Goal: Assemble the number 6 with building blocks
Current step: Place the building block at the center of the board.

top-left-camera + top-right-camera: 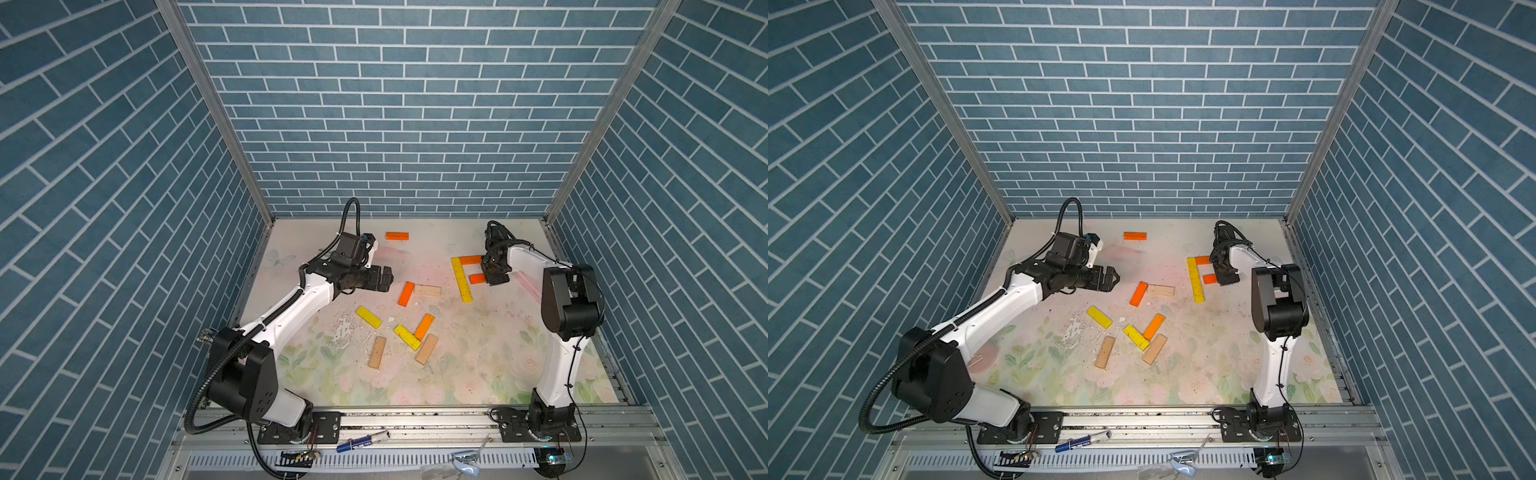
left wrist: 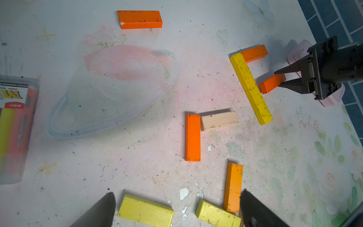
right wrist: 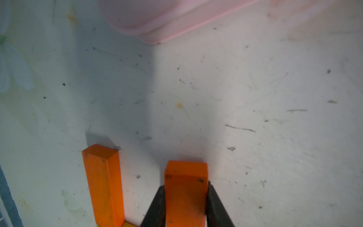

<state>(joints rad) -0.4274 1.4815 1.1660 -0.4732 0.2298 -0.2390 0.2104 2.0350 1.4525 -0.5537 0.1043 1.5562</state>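
Two yellow building blocks [image 1: 462, 280] lie end to end as a column at the right. An orange block [image 1: 469, 260] lies across its far end. My right gripper [image 1: 487, 277] [image 3: 185, 185] is shut on a second orange block [image 2: 272, 83] [image 3: 185, 196], whose free end sits beside the seam of the yellow column. Loose orange [image 1: 406, 293], tan [image 1: 428, 290] and yellow [image 1: 368, 317] blocks lie mid-table, with several more [image 1: 415, 338] nearer the front. One orange block [image 1: 397, 236] lies at the back. My left gripper [image 1: 388, 280] [image 2: 177, 195] hovers open, holding nothing.
A pink rounded case [image 2: 298, 53] lies just to the right of the right gripper by the right wall. A clear pack of pastel sticks [image 2: 13, 127] and a transparent round lid [image 2: 110, 98] lie on the left side. Blue brick walls enclose three sides.
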